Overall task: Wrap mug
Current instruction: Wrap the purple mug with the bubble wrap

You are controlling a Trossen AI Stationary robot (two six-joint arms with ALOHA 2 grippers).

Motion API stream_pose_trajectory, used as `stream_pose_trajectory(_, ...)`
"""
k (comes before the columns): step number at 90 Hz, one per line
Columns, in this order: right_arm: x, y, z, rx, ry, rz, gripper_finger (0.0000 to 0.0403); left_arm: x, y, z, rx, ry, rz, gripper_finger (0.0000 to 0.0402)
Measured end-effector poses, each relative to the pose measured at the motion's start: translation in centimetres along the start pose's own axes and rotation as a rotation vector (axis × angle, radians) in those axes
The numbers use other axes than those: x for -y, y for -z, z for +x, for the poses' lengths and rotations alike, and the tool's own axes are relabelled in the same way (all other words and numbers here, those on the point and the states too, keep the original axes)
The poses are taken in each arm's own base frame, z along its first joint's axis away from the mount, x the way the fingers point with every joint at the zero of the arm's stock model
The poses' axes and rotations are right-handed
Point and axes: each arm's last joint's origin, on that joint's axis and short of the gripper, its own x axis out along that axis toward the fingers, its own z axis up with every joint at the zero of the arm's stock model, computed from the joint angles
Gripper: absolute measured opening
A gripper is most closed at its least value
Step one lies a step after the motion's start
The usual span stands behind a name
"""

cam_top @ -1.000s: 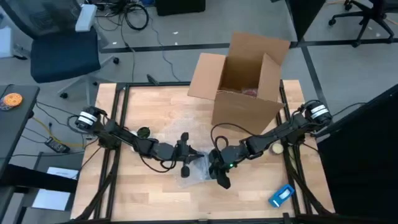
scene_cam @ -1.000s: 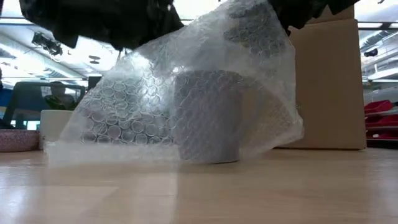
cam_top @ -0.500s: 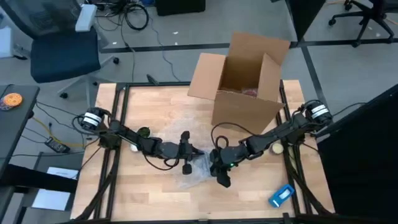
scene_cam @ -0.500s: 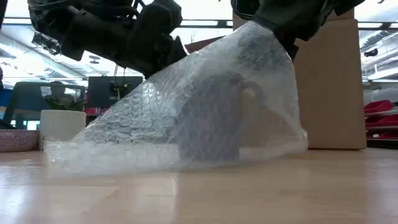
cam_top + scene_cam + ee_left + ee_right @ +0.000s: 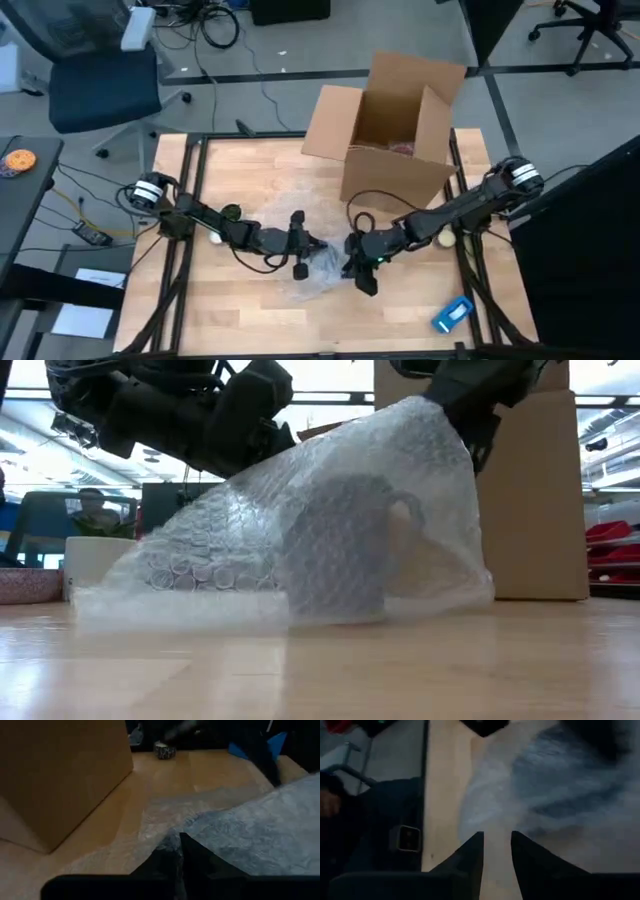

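Note:
A grey mug (image 5: 335,550) stands upright on the wooden table, under a sheet of clear bubble wrap (image 5: 300,530) that tents over it. The wrap's lower edge lies on the table to the left and right of the mug. My left gripper (image 5: 300,252) is at the mug's left, shut on the wrap. My right gripper (image 5: 360,270) is at the mug's right, above its handle side, with the wrap's peak (image 5: 430,410) rising to it. In the high view the wrap (image 5: 322,272) hides the mug. My left gripper pinches a raised fold of the bubble wrap (image 5: 175,840) between its two fingers, coming from the table's left and slanting down. The wrap slopes from there down to the table. My right gripper is open at the wrap's highest part (image 5: 440,405). The arm hides the place of contact. The wrap slopes from there over the mug's handle side, its edge on the table.
An open cardboard box (image 5: 395,130) stands at the far right of the table. A blue object (image 5: 452,313) lies near the front right corner. A small roll (image 5: 164,750) and a white tub (image 5: 95,565) also sit on the table. A person sits beyond the table.
The wrap, loose and high a second ago, has been drawn down closer over the mug. My left gripper has come lower beside it. My right gripper has shifted a little toward the table's right edge, and the wrap's peak has gone with it.

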Motion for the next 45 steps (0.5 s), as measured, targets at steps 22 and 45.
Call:
stream_pose_trajectory(22, -0.6, -1.9, -2.3, 0.237, 0.061, -0.081, 0.0073, -0.3, -0.3, 0.1, 0.02, -0.016, -0.01, 0.0)
stream_pose_trajectory(45, 0.6, -1.7, 2.3, 0.215, 0.035, -0.175, 0.0054, -0.9, -0.5, 0.2, 0.043, -0.034, -0.027, 0.0)
